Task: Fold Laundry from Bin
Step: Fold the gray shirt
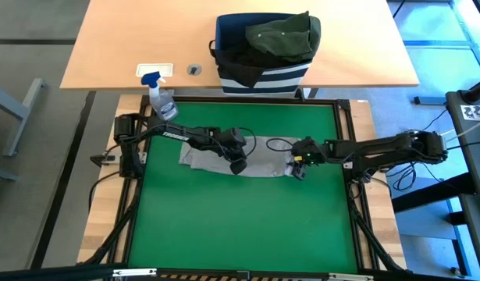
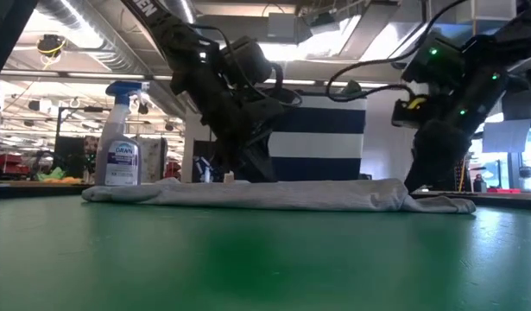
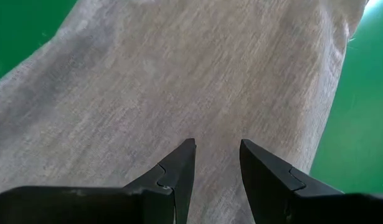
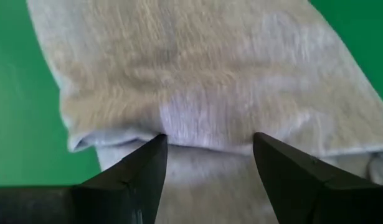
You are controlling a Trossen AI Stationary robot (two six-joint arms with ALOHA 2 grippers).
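Fingers parted on both arms: in the high view the left gripper [image 1: 238, 165] sits over the middle and the right gripper [image 1: 296, 170] over the right end of a light grey garment [image 1: 259, 165] lying in a flat strip on the green mat [image 1: 240, 226]. Behind the mat, on the wooden table [image 1: 115, 39], stands the bin [image 1: 261, 76] with a dark olive garment [image 1: 282, 35] heaped on top. A spray bottle [image 1: 160, 97] lies near the mat's far left corner.

Low view: the grey garment is a low, long band on the mat; both arms come down onto it, the bottle and striped bin behind.

Left wrist view: the fingers [image 3: 182, 168] stand apart just above the grey cloth, gripping nothing.

Right wrist view: the fingers [image 4: 144, 168] are spread wide at a folded edge of the cloth, with cloth between them but not pinched.
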